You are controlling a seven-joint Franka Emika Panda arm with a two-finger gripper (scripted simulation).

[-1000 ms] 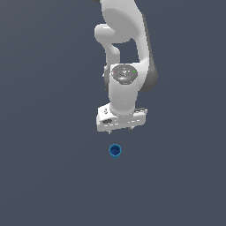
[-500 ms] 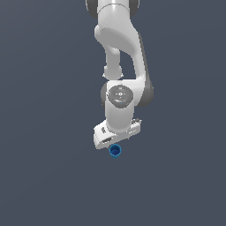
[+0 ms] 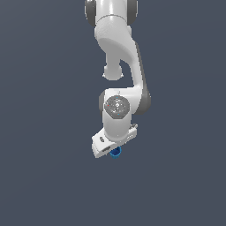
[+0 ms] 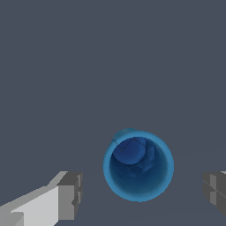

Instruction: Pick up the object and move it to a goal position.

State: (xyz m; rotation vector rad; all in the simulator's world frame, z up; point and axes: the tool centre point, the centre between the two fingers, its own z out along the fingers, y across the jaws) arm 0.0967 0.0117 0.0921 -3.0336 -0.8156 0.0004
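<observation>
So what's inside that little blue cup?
Nothing: the wrist view looks straight into the blue cup and shows only its bare blue bottom. In the exterior view the gripper hides only a small part of it.

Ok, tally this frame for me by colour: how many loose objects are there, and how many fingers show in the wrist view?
Blue: 1, the ribbed cup
Grey-tipped fingers: 2, one on each side of the cup, both apart from it
Total: 3

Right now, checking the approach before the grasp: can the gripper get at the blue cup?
Probably yes. The gripper is open, its fingers stand either side of the blue cup with gaps, and nothing lies between.
</observation>
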